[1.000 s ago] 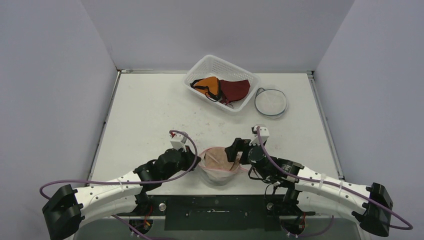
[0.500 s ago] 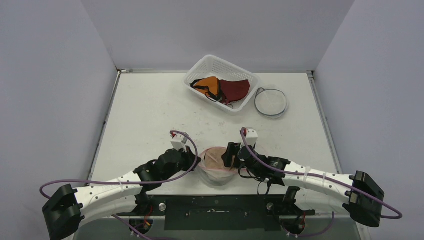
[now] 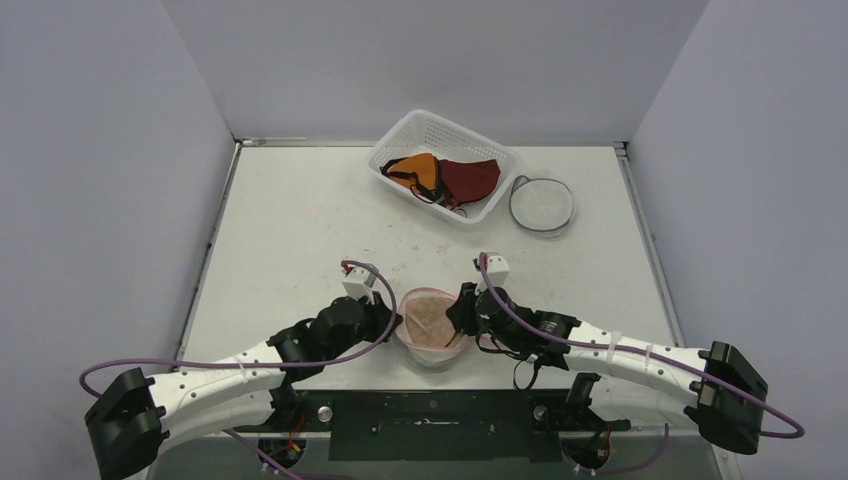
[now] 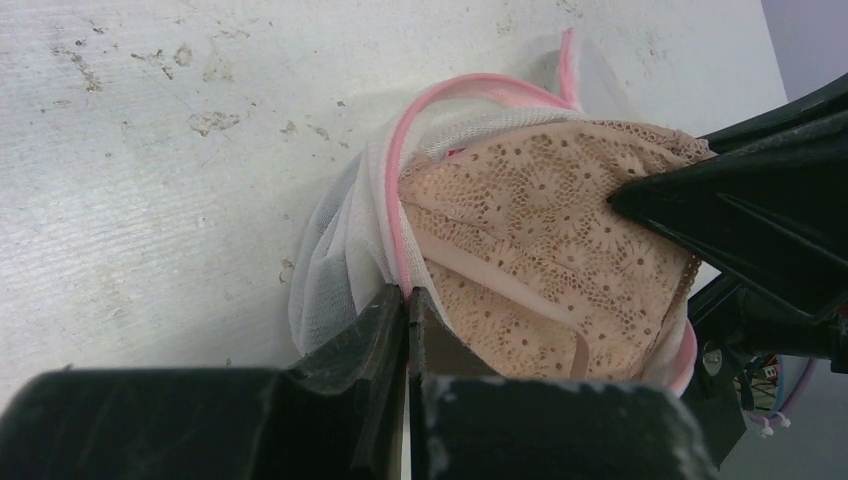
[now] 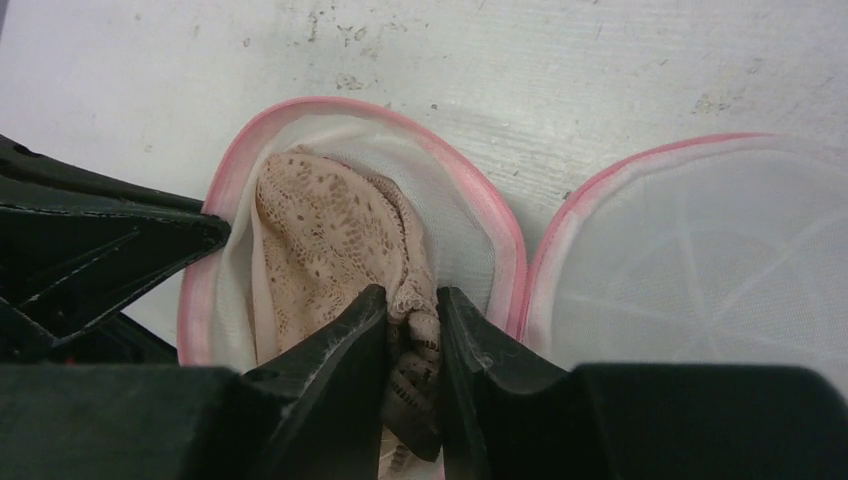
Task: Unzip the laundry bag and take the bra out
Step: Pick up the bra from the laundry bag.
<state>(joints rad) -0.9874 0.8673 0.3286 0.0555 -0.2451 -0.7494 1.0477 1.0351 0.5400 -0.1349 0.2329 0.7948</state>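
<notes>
— What did we count?
— One laundry bag (image 4: 335,245), one bra (image 5: 325,235), one basket (image 3: 395,150) holding an orange garment (image 3: 415,170) and a maroon garment (image 3: 472,178), and one round mesh disc (image 3: 541,204) at the far right.
— And the bra?
— It was beige lace, dotted with holes. It sat in the unzipped bag at the near edge of the table (image 3: 300,220), between our arms. Our right gripper (image 5: 412,302) pinched its lace, and our left gripper (image 4: 408,300) was clamped on the bag's pink rim.
</notes>
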